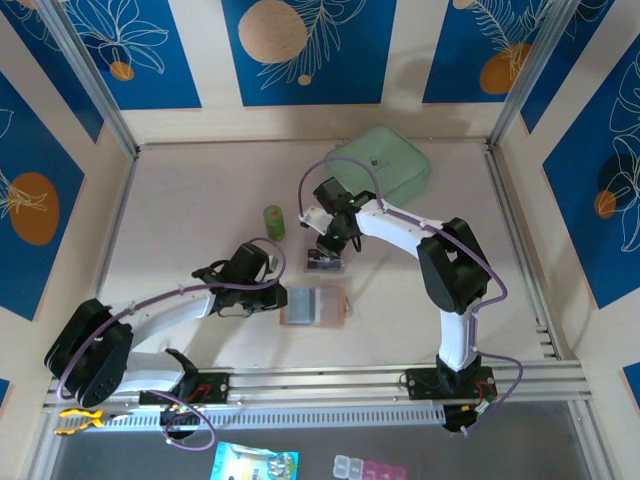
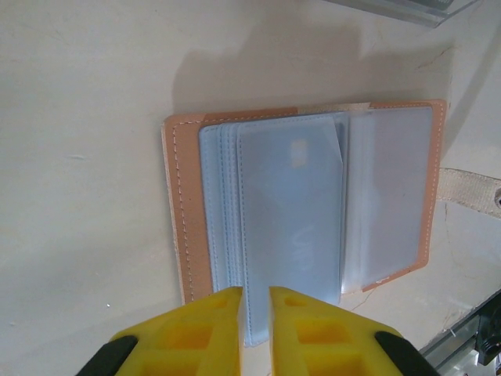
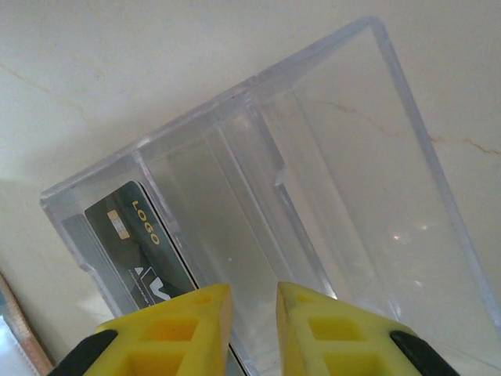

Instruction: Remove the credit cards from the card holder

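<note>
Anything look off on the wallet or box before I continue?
The card holder's front clear sleeve sits skewed, one corner bent over, its lower edge poking past the leather. The clear box looks fine, one dark card inside.

I read one word, "LOGO", in yellow letters on the dark card (image 3: 135,249) at the left end of the clear box (image 3: 368,172). Larger pale marks below it on that card are cut off and illegible.

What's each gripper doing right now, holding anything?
Left gripper: slightly open over a clear sleeve of the card holder.
Right gripper: jaws barely apart over the clear box; grip on the dark card cannot be told.
</note>
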Available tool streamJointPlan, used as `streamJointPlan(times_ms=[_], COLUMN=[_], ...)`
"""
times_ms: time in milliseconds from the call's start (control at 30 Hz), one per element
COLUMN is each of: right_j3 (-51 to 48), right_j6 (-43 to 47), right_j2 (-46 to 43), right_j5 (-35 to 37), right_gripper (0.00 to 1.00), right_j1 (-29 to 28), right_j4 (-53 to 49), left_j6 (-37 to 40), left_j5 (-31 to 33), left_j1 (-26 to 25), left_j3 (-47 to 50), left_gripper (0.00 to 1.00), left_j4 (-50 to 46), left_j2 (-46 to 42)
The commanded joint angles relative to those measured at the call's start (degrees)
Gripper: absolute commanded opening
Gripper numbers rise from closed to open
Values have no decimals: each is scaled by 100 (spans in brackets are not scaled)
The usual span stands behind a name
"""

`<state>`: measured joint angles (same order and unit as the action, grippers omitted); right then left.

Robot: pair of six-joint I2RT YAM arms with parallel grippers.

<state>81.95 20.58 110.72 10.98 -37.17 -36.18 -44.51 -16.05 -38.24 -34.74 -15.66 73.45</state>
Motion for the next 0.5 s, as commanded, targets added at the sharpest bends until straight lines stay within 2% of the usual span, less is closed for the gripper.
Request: streamJointPlan(times_ms=[0, 267, 467], right_j3=[-101, -72, -351], right_j6=[28, -349, -1540], right_j2=[22, -529, -1127], right_j5=[80, 69, -491], right_gripper=[25, 26, 26], right_j1=[-45, -78, -172], right_j4=[45, 91, 110], left_j6=[1, -28, -66], left_j5=[-56, -116, -230], left_j1=[62, 58, 62], left_j3=[97, 137, 192], left_gripper=[15, 16, 15], left_j4=[29, 123, 369], left_j2=[-94, -39, 173])
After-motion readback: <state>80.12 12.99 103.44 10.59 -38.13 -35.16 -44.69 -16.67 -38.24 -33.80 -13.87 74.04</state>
